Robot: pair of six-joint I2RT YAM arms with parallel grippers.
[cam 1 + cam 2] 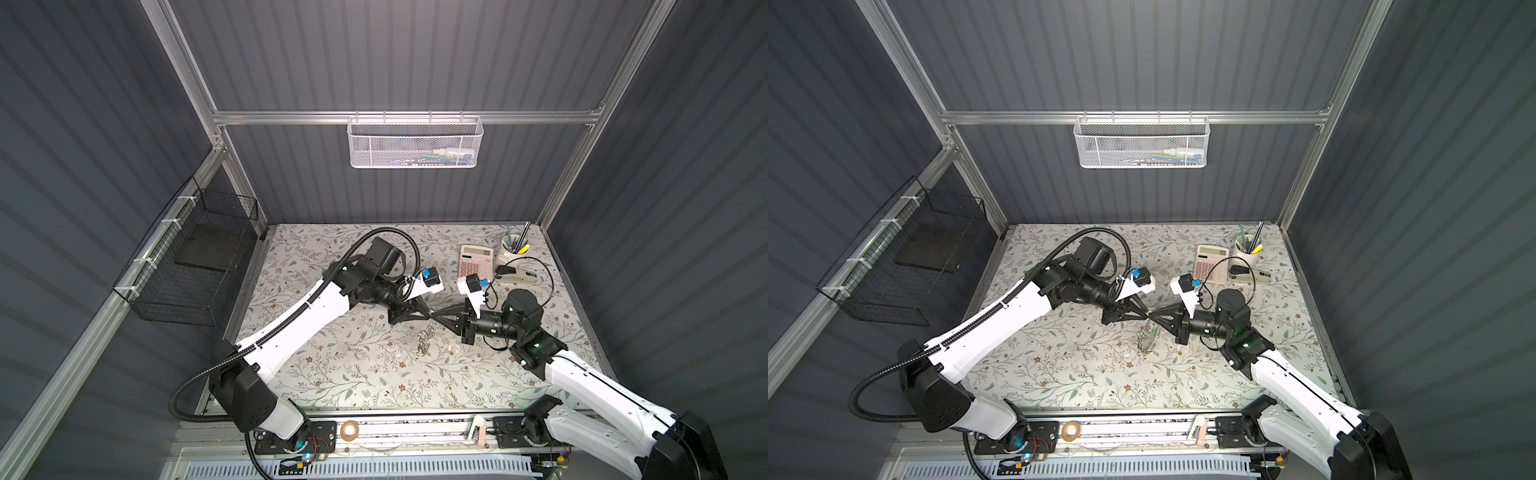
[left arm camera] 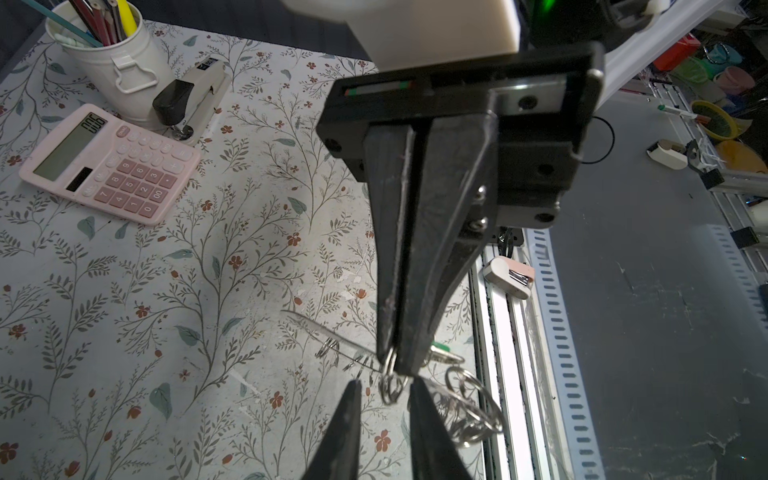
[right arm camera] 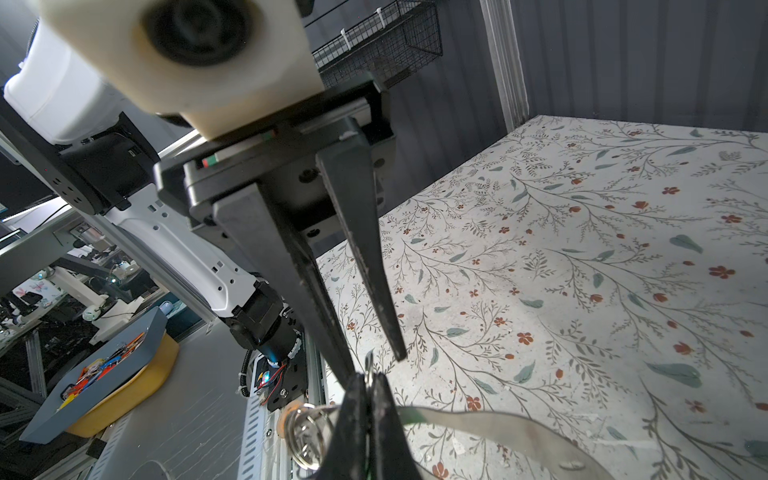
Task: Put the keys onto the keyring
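The two grippers meet nose to nose in the air above the floral table (image 1: 357, 374), and what matters sits in the small gap where their tips come together. The right gripper (image 2: 400, 363) is pinched fully together on the keyring (image 2: 330, 336), holding it by a small silvery ring right at its fingertips. The hoop's band sweeps away to one side of those tips, and the other silvery pieces (image 2: 469, 401) hang below them.

The left gripper (image 2: 385, 384) has its jaws a narrow way apart and grips nothing. Its fingertips straddle a second little ring (image 2: 391, 390) that dangles just off the right gripper's tips, directly ahead of the left gripper and in line with its reach.

The key (image 2: 441, 348) shows only as a green head just beside the right gripper's fingers. It lies past them as seen from the left gripper, and off to one side. Its blade is hidden behind those fingers, so its long axis cannot be read, nor whether it is threaded on anything.

The right gripper is much the nearer to the key. The left gripper would have to pass the pinched ring to reach it.
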